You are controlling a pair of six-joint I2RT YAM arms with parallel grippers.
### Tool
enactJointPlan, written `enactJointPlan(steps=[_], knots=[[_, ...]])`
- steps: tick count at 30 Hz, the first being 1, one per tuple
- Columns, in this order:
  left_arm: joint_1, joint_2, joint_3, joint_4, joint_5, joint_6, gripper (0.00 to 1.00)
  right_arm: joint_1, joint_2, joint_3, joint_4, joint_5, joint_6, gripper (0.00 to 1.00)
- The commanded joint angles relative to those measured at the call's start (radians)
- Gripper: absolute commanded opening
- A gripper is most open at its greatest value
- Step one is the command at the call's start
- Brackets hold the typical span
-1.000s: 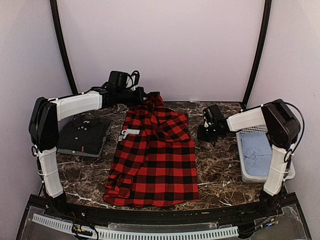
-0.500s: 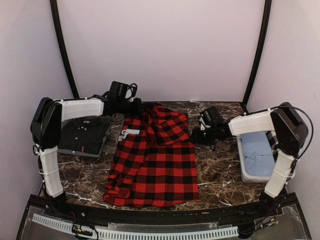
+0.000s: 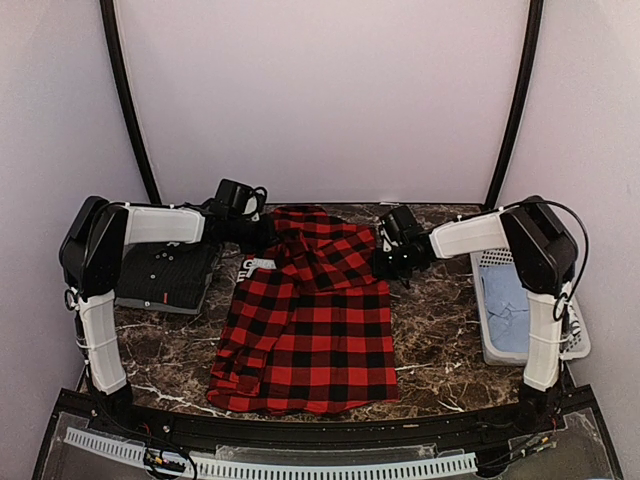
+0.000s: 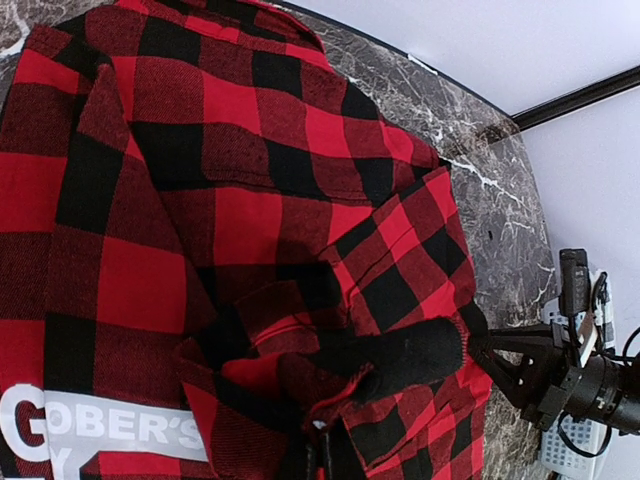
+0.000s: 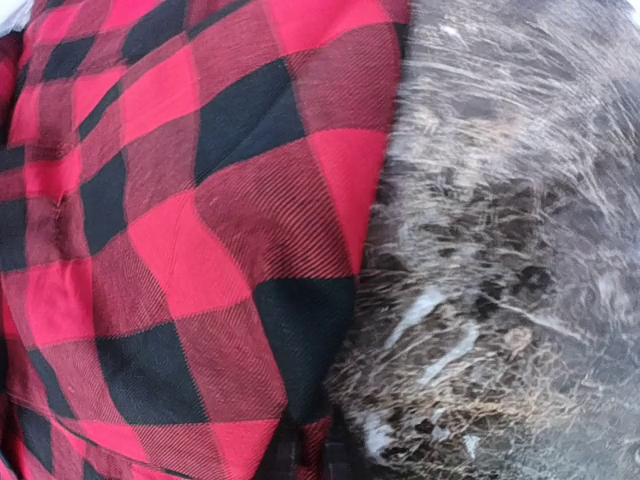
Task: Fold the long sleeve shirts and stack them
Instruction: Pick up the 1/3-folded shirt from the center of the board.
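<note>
The red-and-black flannel shirt (image 3: 310, 330) lies spread in the middle of the marble table (image 3: 440, 330), its top part folded over and rumpled. My left gripper (image 3: 262, 236) is at the shirt's upper left, shut on a bunched fold of the flannel (image 4: 250, 200) just above the white lettering (image 4: 90, 430); its jaws (image 4: 325, 455) are mostly buried in cloth. My right gripper (image 3: 385, 262) is at the shirt's upper right edge, its fingers close together with the flannel's hem (image 5: 180, 250) pinched between them (image 5: 313, 455). The charcoal shirt (image 3: 165, 270) lies folded at the left.
A white basket (image 3: 575, 340) holding light blue cloth (image 3: 510, 295) stands at the right edge of the table. Bare marble shows right of the flannel and along the back. Purple walls and black poles close in the space.
The right gripper has swung left to the flannel's right edge, opened and closed on the hem. The left gripper has moved slightly down at the shirt's upper left, still holding the fold.
</note>
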Motion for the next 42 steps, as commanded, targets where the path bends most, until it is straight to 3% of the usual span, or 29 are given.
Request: enactJointPlan(steps=[1,13,19,21,35,42], knots=[[-0.002,-0.028,0.008,0.077,0.042,0.009,0.0,-0.029,0.032,0.061,-0.028,0.029,-0.01,0.0],[-0.002,0.134,0.208,0.135,0.126,-0.012,0.0,-0.122,0.101,0.198,-0.104,0.028,-0.071,0.02],[-0.003,0.144,0.263,0.135,0.152,-0.031,0.0,-0.122,-0.027,0.119,-0.113,0.025,-0.072,0.45],[-0.004,0.145,0.281,0.133,0.159,-0.033,0.0,-0.12,-0.089,0.063,-0.124,0.017,-0.063,0.51],[-0.019,0.13,0.329,0.147,0.193,-0.06,0.0,0.063,-0.578,-0.388,-0.287,0.107,0.15,0.48],[-0.028,0.12,0.332,0.154,0.199,-0.066,0.0,0.186,-0.722,-0.537,-0.37,0.111,0.312,0.47]])
